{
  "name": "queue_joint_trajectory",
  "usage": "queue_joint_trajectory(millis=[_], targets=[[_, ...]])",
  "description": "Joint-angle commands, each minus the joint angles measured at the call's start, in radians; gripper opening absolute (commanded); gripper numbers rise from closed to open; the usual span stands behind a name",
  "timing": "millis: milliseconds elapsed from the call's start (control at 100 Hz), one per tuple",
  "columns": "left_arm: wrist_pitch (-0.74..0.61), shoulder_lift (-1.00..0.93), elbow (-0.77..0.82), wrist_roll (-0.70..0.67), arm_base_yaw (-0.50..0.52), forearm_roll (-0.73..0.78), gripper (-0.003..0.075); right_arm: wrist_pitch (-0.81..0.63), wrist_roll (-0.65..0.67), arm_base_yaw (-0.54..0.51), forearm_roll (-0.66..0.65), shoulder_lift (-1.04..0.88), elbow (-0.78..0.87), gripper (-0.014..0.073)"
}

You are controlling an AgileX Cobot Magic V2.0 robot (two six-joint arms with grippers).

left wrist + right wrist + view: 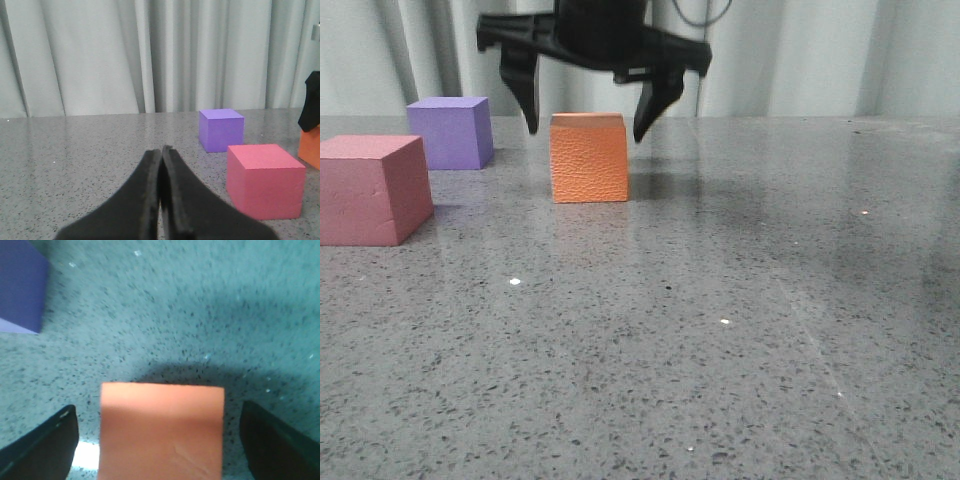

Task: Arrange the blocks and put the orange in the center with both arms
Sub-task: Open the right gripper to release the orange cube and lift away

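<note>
The right gripper [588, 128] hangs spread wide over the orange cube [589, 158], one finger on each side of its top and neither touching it; in the right wrist view the orange cube [161, 432] sits between the two dark fingers with bare table on both sides, so nothing is grasped. The left gripper [161, 195] is clenched on nothing, its fingers pressed together, low over the grey speckled table [740, 330] and pointed toward the far edge. The orange cube stands on the table toward the far edge, left of the middle; the purple cube [450, 131] lies further left and further back; the pink-red cube [372, 188] sits nearest the left edge, closer to the camera. By my judgement the arranging is not finished: the three cubes form no tidy row, the orange stands at one end of the group rather than between the others.
</note>
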Motion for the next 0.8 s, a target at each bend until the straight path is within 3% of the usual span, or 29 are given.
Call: queue_joint_trajectory(millis=[0,200,400,790], targets=[[-0.078,-0.033,0.055,0.0,0.001,-0.001,-0.0019,-0.018,-0.075,0.0,-0.046,-0.11,-0.047,0.0644],[-0.078,-0.033,0.055,0.0,0.001,-0.001,-0.0019,0.009,-0.192,-0.001,-0.125,-0.217,-0.037,0.0644],[-0.078,-0.033,0.055,0.0,0.001,-0.001,-0.0019,0.008,-0.196,-0.02,-0.277,-0.374,0.089,0.0644],[-0.078,-0.033,0.055,0.0,0.001,-0.001,-0.0019,-0.134,-0.192,-0.291,-0.291,-0.857,0.712,0.0644]])
